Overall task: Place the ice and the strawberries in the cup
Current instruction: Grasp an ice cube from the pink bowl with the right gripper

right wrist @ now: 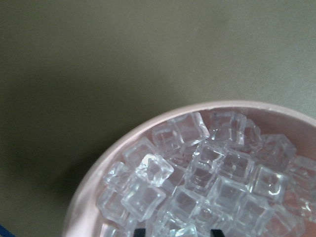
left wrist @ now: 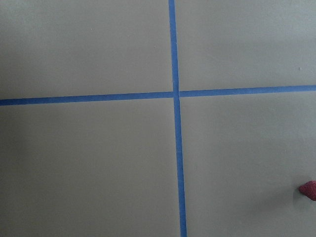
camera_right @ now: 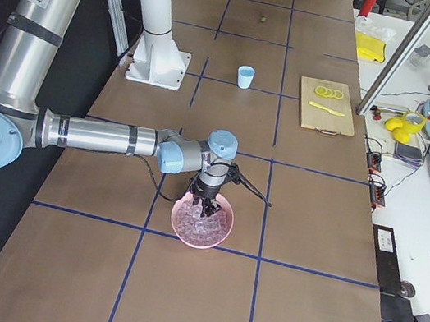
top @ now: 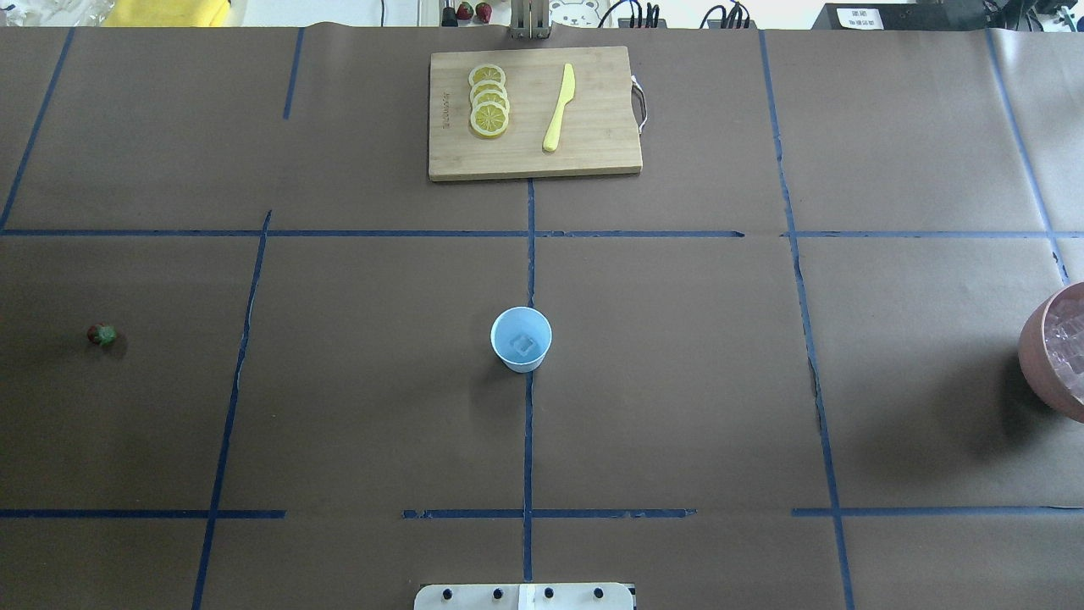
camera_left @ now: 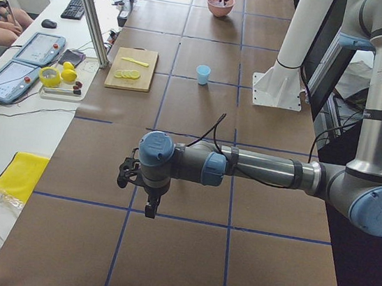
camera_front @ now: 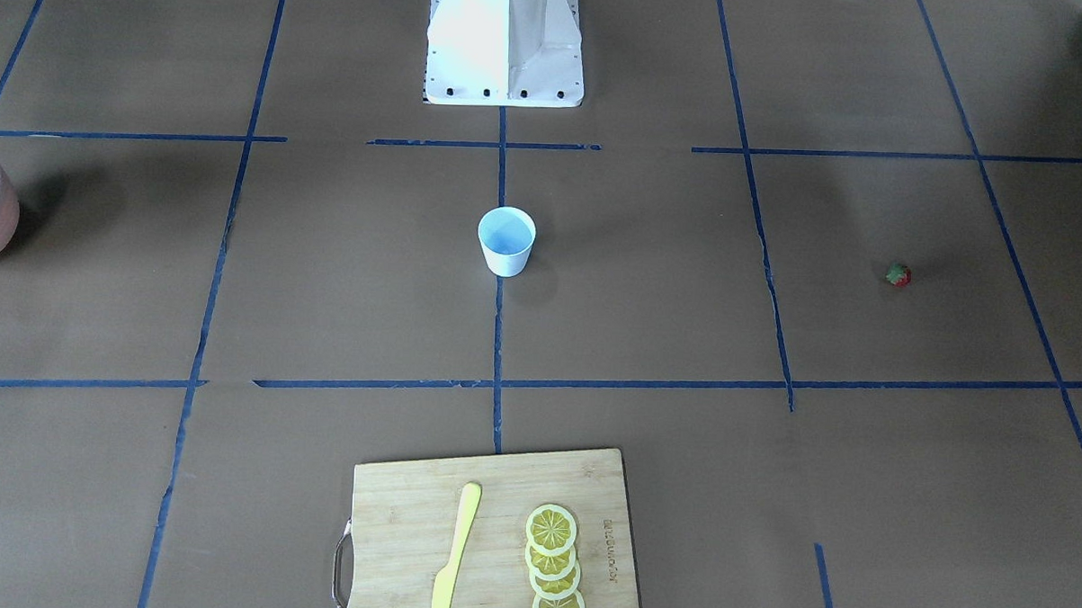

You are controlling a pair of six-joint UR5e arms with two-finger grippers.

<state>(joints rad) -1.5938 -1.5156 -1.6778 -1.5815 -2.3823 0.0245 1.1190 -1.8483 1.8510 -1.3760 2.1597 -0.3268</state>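
The light blue cup [camera_front: 506,240] stands at the table's middle, and the overhead view shows it [top: 521,339] with one ice cube [top: 525,343] inside. The tiny red strawberry [top: 102,335] lies alone on the robot's far left and shows at the left wrist view's edge [left wrist: 308,190]. My left gripper [camera_left: 148,206] hangs over the table near that end; it is open. My right gripper [camera_right: 206,204] is down in the pink bowl [camera_right: 202,224]. Its fingertips [right wrist: 140,231] stand apart among the ice cubes [right wrist: 207,173], so it is open.
A wooden cutting board [top: 533,114] with lemon slices [top: 489,100] and a yellow knife [top: 559,106] lies at the table's far side. Blue tape lines grid the brown table. The robot's white base [camera_front: 505,42] stands behind the cup.
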